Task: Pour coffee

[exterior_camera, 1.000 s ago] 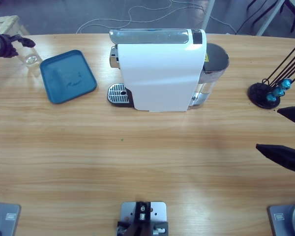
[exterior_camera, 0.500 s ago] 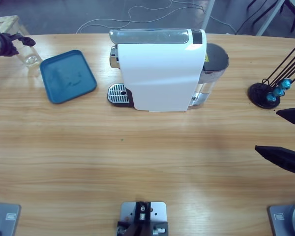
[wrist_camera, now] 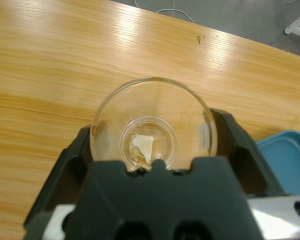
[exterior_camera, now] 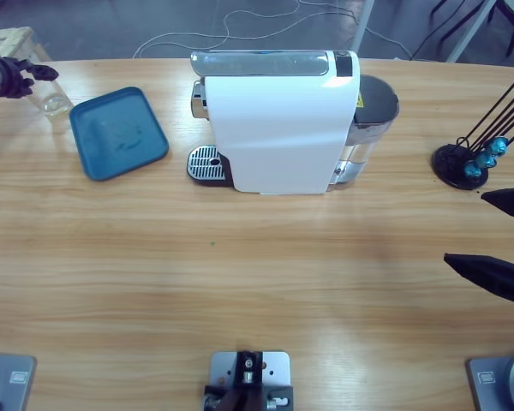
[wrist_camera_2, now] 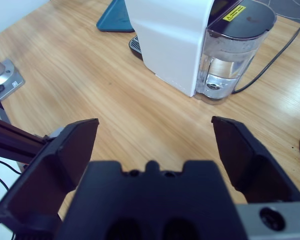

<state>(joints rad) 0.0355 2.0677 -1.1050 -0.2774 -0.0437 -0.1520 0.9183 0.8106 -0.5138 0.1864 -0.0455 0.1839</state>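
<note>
Overall, high view: the left gripper [exterior_camera: 36, 74] was seen at the far left end of the wooden table [exterior_camera: 240, 257], set about a small clear glass [exterior_camera: 55, 104] just beside the blue tray [exterior_camera: 118, 133].
Coffee machine, high view: the white coffee machine [exterior_camera: 278, 120] was shown near the table's middle, its round drip grate [exterior_camera: 206, 161] bare and well apart from the glass.
Capsule stand, high view: a black capsule stand [exterior_camera: 463, 163] with blue capsules was placed at the right end.
Right gripper, high view: the right gripper [exterior_camera: 497, 240] was shown at the right edge, jaws spread wide, nothing between them.
Glass, left wrist view: the glass [wrist_camera: 152, 125] was seen from above, flanked by one black jaw on each side; whether the jaws pressed on its wall could not be told.
Coffee, left wrist view: no dark pool was made out; only a thin brownish trace [wrist_camera: 140, 159] lay on the glass bottom.
Handling, judged: the glass was taken to be light, stiff, smooth and breakable, so a gentle hold on opposite sides of the wall, at mid-height and kept upright, was judged best.
Right wrist view: the right gripper [wrist_camera_2: 155, 145] was shown wide and empty, facing the coffee machine [wrist_camera_2: 170, 35] and its water tank [wrist_camera_2: 230, 55].
</note>
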